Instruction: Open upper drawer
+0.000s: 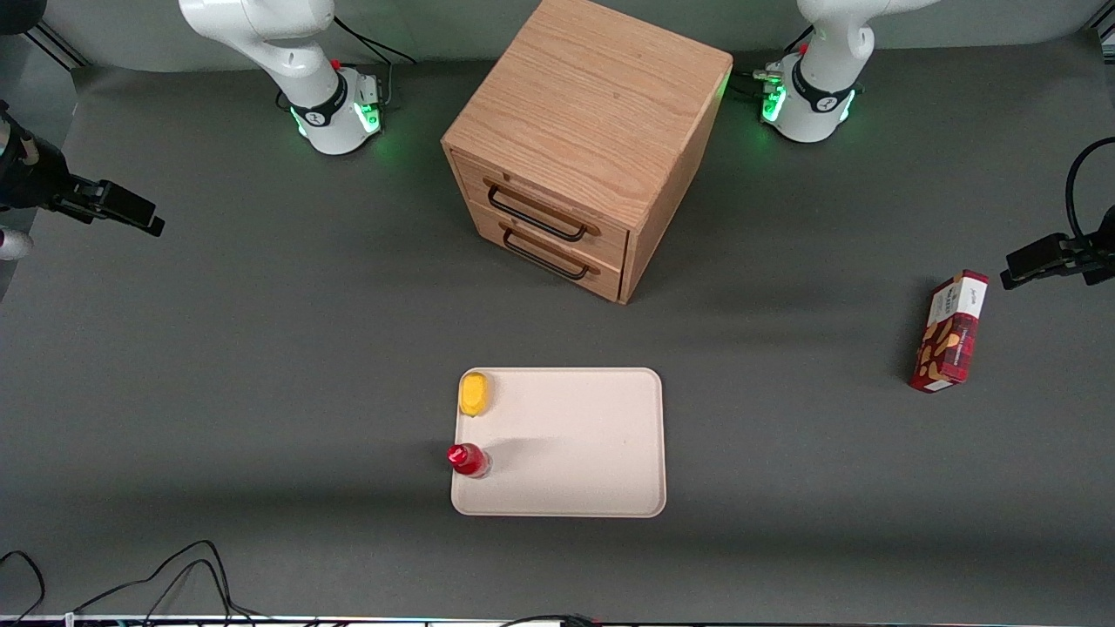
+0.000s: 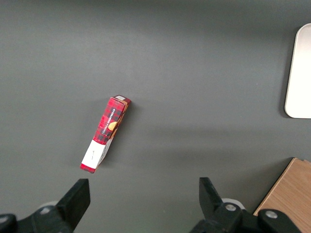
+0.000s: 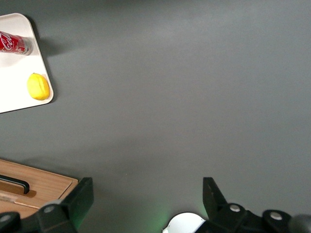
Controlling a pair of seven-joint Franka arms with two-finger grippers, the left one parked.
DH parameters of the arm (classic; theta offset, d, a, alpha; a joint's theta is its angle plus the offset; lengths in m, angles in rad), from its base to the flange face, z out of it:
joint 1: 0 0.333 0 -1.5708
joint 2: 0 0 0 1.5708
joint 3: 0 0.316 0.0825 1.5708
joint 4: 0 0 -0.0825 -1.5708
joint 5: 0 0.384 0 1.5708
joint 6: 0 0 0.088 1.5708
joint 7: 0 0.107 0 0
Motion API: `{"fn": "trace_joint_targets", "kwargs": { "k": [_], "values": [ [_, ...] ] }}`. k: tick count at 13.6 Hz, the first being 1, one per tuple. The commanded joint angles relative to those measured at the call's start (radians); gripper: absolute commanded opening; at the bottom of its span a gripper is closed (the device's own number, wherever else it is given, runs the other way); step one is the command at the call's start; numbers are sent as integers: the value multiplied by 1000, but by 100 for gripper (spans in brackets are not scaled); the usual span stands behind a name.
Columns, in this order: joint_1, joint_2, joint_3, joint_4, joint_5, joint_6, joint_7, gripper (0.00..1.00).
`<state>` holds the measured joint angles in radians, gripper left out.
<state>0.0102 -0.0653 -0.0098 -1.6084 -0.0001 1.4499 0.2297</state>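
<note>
The oak cabinet (image 1: 592,113) stands at the middle of the table, farther from the front camera than the tray. Its upper drawer (image 1: 557,202) is shut flush, its long black wire handle (image 1: 533,215) lying across the front. Below it, the lower drawer (image 1: 557,254) is shut too. My right gripper (image 3: 146,187) is at the left edge of the front view. In the right wrist view it hangs high over bare table near the working arm's base (image 1: 335,113). It is open, with nothing between its fingers, and well apart from the cabinet. A cabinet corner (image 3: 43,187) with a handle end (image 3: 14,184) shows there.
A beige tray (image 1: 592,435) lies nearer the front camera than the cabinet. It carries a yellow fruit-like object (image 1: 475,394) and a red can (image 1: 468,460). A red plaid box (image 1: 949,333) lies toward the parked arm's end. Cables (image 1: 174,575) trail at the front edge.
</note>
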Motion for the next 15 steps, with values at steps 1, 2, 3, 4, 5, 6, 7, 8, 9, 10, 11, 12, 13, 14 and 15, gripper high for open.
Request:
{"fn": "trace_joint_targets", "kwargs": {
  "k": [1, 2, 3, 4, 5, 6, 7, 8, 9, 10, 11, 12, 13, 14, 15],
  "values": [
    [-4, 15, -2, 27, 2, -13, 2, 100],
    [-4, 15, -1, 28, 3, -13, 3, 100],
    [-4, 21, -1, 36, 3, -13, 3, 100],
    [-4, 31, -1, 53, 6, -14, 13, 100],
    [-6, 35, -2, 62, 6, -16, 2, 100],
    [-4, 35, -12, 67, 9, -16, -1, 100],
    [-3, 35, -12, 68, 12, -17, -9, 100],
    [2, 35, -12, 73, 11, -16, -41, 100],
    [4, 35, -10, 79, 14, -17, -131, 100],
    [4, 35, -10, 84, 17, -17, -259, 100],
    [5, 39, -9, 97, 19, -17, -394, 100],
    [8, 50, -2, 113, 22, -20, -488, 100],
    [11, 53, 1, 119, 53, -22, -550, 100],
    [13, 58, 2, 123, 105, -22, -596, 100],
    [16, 62, 19, 134, 144, -22, -602, 100]
  ]
}}
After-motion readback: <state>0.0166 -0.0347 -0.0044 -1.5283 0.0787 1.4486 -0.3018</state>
